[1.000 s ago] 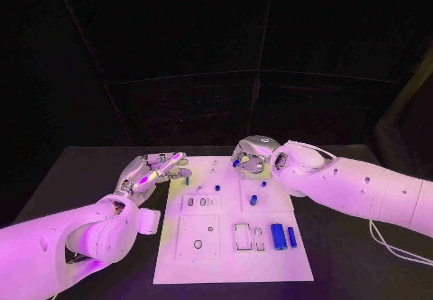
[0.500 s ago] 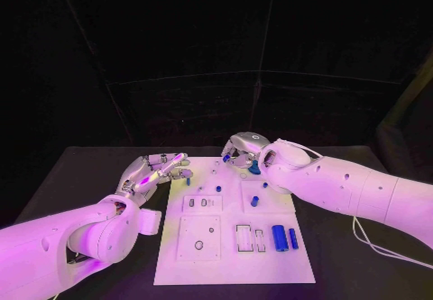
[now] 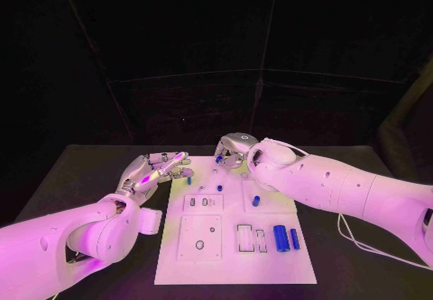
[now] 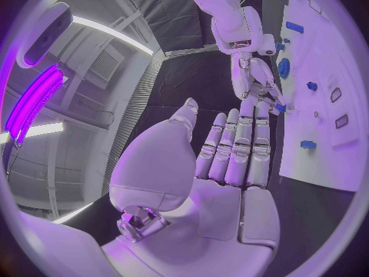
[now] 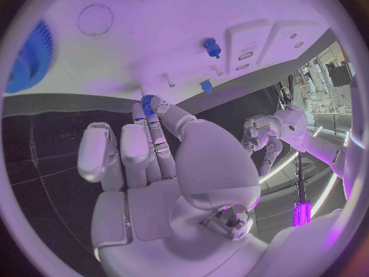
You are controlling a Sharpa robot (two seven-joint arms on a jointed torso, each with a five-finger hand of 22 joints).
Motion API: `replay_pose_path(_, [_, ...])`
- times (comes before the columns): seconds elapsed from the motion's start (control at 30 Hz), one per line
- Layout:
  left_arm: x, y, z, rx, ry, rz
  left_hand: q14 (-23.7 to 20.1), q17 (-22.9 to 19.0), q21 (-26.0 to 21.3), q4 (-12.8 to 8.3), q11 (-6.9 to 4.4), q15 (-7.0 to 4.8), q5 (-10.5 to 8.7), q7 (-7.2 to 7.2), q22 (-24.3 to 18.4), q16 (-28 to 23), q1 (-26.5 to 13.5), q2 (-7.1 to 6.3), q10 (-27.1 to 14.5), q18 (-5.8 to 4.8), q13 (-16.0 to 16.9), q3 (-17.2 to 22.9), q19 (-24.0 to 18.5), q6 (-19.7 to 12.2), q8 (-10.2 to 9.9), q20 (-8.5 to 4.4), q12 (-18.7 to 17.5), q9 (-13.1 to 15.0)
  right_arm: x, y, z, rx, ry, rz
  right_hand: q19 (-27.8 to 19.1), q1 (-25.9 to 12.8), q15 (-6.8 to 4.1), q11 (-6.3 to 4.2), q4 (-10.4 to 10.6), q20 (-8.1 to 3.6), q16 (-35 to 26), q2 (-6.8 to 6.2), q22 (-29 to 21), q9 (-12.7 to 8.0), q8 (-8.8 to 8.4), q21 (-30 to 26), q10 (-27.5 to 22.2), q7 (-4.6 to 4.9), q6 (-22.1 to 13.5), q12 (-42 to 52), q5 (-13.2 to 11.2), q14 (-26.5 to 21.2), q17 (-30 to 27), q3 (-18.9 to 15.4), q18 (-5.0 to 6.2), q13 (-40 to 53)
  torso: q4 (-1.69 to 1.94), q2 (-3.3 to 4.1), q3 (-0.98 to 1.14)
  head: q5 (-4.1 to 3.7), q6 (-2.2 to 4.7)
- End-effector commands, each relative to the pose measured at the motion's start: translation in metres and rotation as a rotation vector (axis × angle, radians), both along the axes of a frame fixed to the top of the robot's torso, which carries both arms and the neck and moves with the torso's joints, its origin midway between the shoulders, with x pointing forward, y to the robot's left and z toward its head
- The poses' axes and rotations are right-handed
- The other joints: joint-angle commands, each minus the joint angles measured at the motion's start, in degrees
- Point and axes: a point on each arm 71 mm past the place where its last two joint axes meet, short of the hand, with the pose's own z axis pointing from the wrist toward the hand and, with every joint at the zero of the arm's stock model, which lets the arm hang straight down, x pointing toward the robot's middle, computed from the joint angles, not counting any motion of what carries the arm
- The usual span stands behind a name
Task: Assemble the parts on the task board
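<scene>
My right hand (image 3: 233,150) has moved up-left to the task board's (image 3: 234,262) top edge, pinching a small blue part (image 5: 147,100) at its fingertips; insertion looks imminent. My left hand (image 3: 155,172), fingers straight, holds nothing beside the board.

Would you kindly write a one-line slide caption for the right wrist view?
Right hand pinches a small blue part in its fingers at the far edge of the white task board.
</scene>
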Motion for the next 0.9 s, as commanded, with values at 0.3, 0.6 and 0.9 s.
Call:
replay_pose_path(0.3, [0.0, -0.001, 0.003, -0.004, -0.008, -0.017, -0.1, 0.09, -0.34, -0.25, 0.25, 0.32, -0.18, 0.43, -0.05, -0.37, -0.04, 0.53, 0.19, 0.77, -0.08, -0.05, 0.35, 0.19, -0.3, 0.23, -0.18, -0.1, 0.005, 0.005, 0.002, -0.056, -0.038, -0.051, 0.01, -0.38, 0.41, 0.04, 0.23, 0.36, 0.29, -1.16, 0.0, 0.11, -0.07, 0.25, -0.58, -0.11, -0.52, 0.35, -0.41, 0.41, -0.09, 0.67, -0.28, -0.02, -0.03, 0.09, -0.05, 0.39, -0.2])
replay_pose_path(0.6, [0.0, -0.001, 0.003, -0.003, -0.007, -0.018, -0.12, 0.1, -0.4, -0.33, 0.26, 0.33, -0.18, 0.43, -0.1, -0.45, -0.05, 0.55, 0.13, 0.77, -0.09, -0.08, 0.35, 0.17, -0.38, 0.24, -0.28, -0.1, 0.005, 0.009, 0.0, -0.083, -0.022, -0.046, -0.38, -0.89, 0.47, 0.08, 0.68, 0.42, 0.05, -2.13, -0.44, 0.09, -0.11, 0.07, -1.0, -0.12, -0.88, 0.31, -0.48, 0.21, -0.81, 0.93, -0.18, -0.05, -0.05, 0.11, -0.08, 0.47, -0.31])
replay_pose_path(0.9, [0.001, -0.001, 0.003, -0.002, -0.006, -0.017, -0.12, 0.11, -0.42, -0.35, 0.27, 0.34, -0.18, 0.43, -0.12, -0.49, -0.07, 0.57, 0.1, 0.77, -0.09, -0.1, 0.35, 0.15, -0.41, 0.25, -0.32, -0.1, 0.005, 0.009, -0.001, -0.094, -0.011, -0.039, -1.57, -1.72, 0.66, 0.31, 1.66, 0.57, -0.93, -3.7, -1.96, -0.02, -0.24, -0.6, -2.24, -0.04, -2.13, 0.24, -0.32, -0.35, -2.92, 1.03, 0.13, -0.1, -0.1, 0.16, -0.11, 0.54, -0.32])
